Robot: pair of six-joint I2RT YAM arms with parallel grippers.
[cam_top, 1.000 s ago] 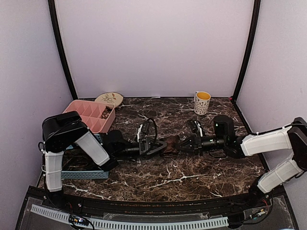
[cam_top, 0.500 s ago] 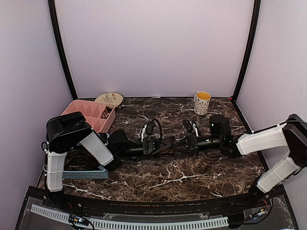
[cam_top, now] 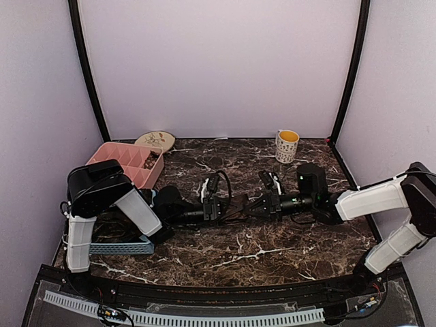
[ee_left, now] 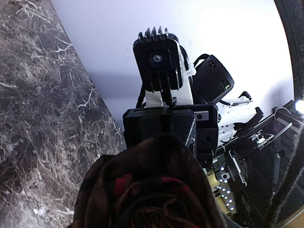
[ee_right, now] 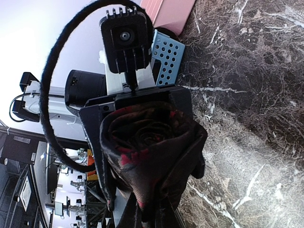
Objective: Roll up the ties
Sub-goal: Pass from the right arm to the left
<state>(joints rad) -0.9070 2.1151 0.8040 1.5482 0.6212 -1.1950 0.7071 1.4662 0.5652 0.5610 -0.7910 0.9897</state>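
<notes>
Since a second ago the left hand [cam_top: 221,204] is narrowing and both arms are drawing closer at mid-surface. Near left, a blue perforated tray [cam_top: 119,247] is lying by the left arm. Over the middle of the marble surface [cam_top: 272,252], the right hand [cam_top: 255,206], pressed together, is pinching the coiled red-and-black tie [ee_right: 147,142]. The left hand's fingers [ee_right: 93,147] are bracketing the coil; whether they are squeezing it, I cannot tell. Farther back, a pink divided tray [cam_top: 122,158] is sitting left and a mug [cam_top: 287,146] is standing right.
</notes>
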